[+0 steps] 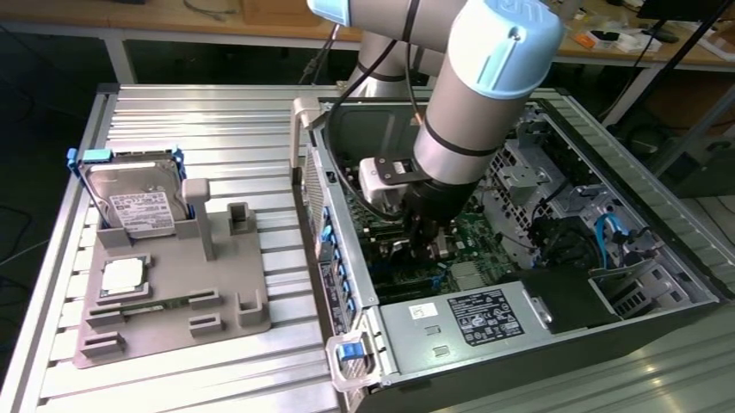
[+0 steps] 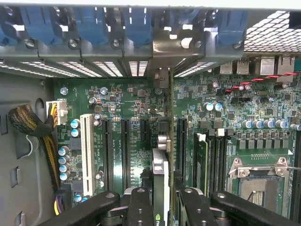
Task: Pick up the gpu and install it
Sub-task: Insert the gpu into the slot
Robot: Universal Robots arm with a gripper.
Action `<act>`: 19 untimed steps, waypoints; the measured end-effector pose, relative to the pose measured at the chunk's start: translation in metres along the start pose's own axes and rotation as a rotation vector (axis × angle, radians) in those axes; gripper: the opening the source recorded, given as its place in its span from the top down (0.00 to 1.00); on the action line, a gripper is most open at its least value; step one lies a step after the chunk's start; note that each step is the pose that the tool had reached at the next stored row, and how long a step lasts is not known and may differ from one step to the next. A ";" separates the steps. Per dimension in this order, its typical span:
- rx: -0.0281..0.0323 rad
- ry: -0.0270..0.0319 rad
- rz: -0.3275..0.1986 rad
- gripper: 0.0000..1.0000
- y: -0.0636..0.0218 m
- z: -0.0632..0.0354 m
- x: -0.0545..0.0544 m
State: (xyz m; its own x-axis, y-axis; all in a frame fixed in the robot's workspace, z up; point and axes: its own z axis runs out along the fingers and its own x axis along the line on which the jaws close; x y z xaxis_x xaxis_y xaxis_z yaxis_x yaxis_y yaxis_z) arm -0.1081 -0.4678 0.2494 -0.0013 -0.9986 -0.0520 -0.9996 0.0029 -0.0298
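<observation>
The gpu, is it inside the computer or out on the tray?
Inside: the gripper holds the gpu edge-on over the motherboard.

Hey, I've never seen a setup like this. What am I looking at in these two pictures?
The grey and light-blue tube is a robot arm reaching into an open computer case. One picture is taken from outside. The other comes from a camera on the arm's wrist, looking at the green motherboard. Its black end effector grips a thin dark circuit card, the gpu, edge-on over the board's slots. Beside the case, on the ribbed metal table, a grey plastic holder carries a silver hard drive and a small square silver chip.
</observation>
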 end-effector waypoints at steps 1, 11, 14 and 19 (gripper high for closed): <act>0.0005 0.0001 0.000 0.73 0.0000 0.0004 0.000; 0.0105 0.0014 -0.001 0.73 0.0005 0.0078 0.001; 0.0163 0.0001 -0.001 0.73 0.0005 0.0110 0.001; 0.0164 0.0002 -0.001 0.73 0.0005 0.0111 0.001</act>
State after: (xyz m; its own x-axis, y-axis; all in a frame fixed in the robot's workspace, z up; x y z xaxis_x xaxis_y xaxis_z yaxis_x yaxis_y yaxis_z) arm -0.1083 -0.4679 0.2383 -0.0003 -0.9987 -0.0517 -0.9989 0.0027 -0.0462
